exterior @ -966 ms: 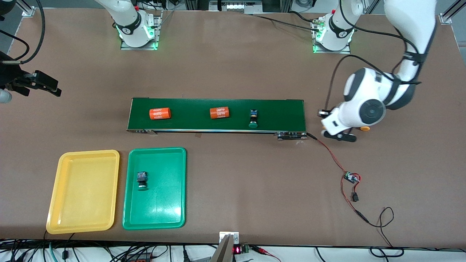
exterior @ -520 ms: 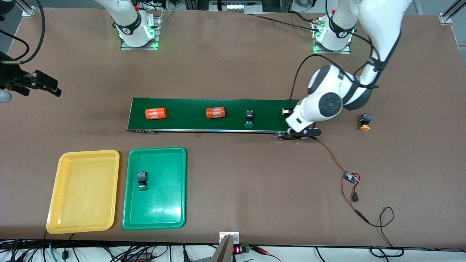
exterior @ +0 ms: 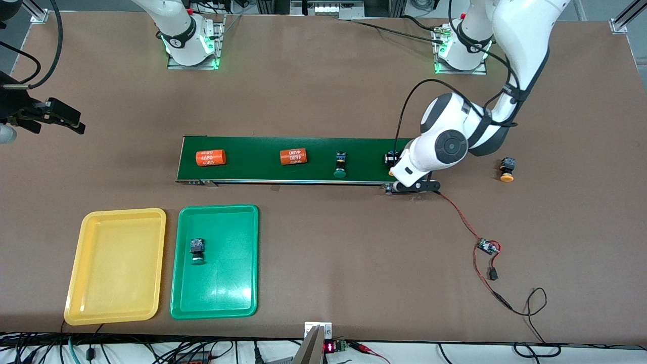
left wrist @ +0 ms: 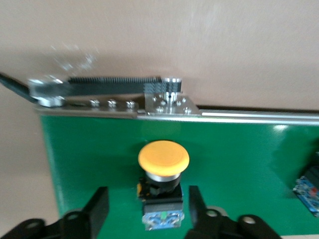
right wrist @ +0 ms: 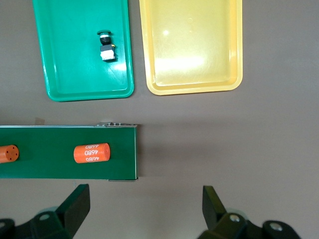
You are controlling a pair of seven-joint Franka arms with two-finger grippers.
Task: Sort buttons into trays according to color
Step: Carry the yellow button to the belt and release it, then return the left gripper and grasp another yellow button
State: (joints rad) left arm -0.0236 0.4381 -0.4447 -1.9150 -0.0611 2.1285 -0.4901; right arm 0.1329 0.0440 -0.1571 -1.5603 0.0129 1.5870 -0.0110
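While one green-capped button already lies in the green tray, I count the sort as barely a quarter done, and the yellow tray beside it, toward the right arm's end of the table, holds nothing.

Going from the biggest thing down: on the long green conveyor belt I see two orange cylinders, which are not mine to sort. A second green-capped button lies on the belt too, and a yellow-capped button lies at the belt's end nearest the left arm. One more yellow-capped button lies on the bare table, off the belt's end on the left arm's side. So by my judgement three buttons are left: two yellow for the yellow tray, one green for the green.

My left gripper is low over the belt end, its fingers spread to either side of the yellow-capped button's body and not touching it, as far as the left wrist view shows. My right gripper waits high over the table at the belt's other end, fingers wide apart and holding nothing.

For writing, I can read "4680" printed in white on the cylinders, at least three times over on the one I see closest. I can make out no readable brand or label on the trays, belt or buttons.
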